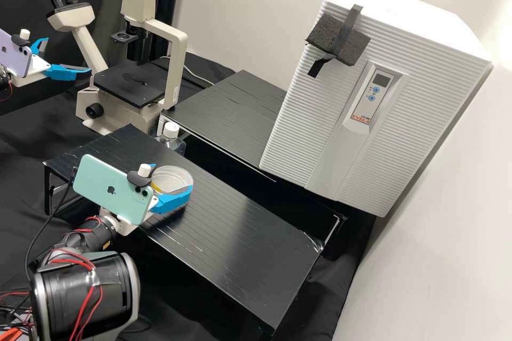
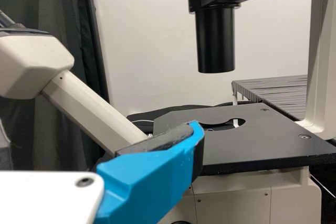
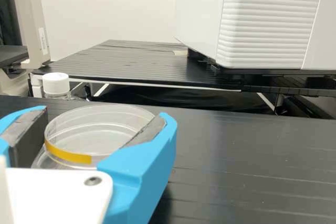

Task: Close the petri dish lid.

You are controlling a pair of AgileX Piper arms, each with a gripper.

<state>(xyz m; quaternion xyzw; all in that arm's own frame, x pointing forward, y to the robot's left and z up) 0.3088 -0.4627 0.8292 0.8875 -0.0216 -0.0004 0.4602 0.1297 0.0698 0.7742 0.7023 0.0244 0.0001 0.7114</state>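
Over by the microscope, at the upper left of the high view, my left gripper [image 1: 68, 54] stands open with nothing between its fingers. The left wrist view shows this gripper [image 2: 100, 142] with one blue finger [image 2: 149, 179] in sight. My right gripper [image 1: 172, 177] is at the clear round petri dish [image 1: 173, 173] over the front shelf. In the right wrist view, that gripper [image 3: 104, 116] is shut on the clear lid [image 3: 100, 121], which bears a yellow strip. Another clear edge shows below the lid; whether the two parts touch is unclear.
The microscope [image 1: 133, 82] stands at the back left. Behind the front shelf [image 1: 229, 229] are a white-capped bottle [image 1: 171, 130] and a second black shelf [image 1: 229, 112]. A large white incubator [image 1: 298, 117] rises at the right.
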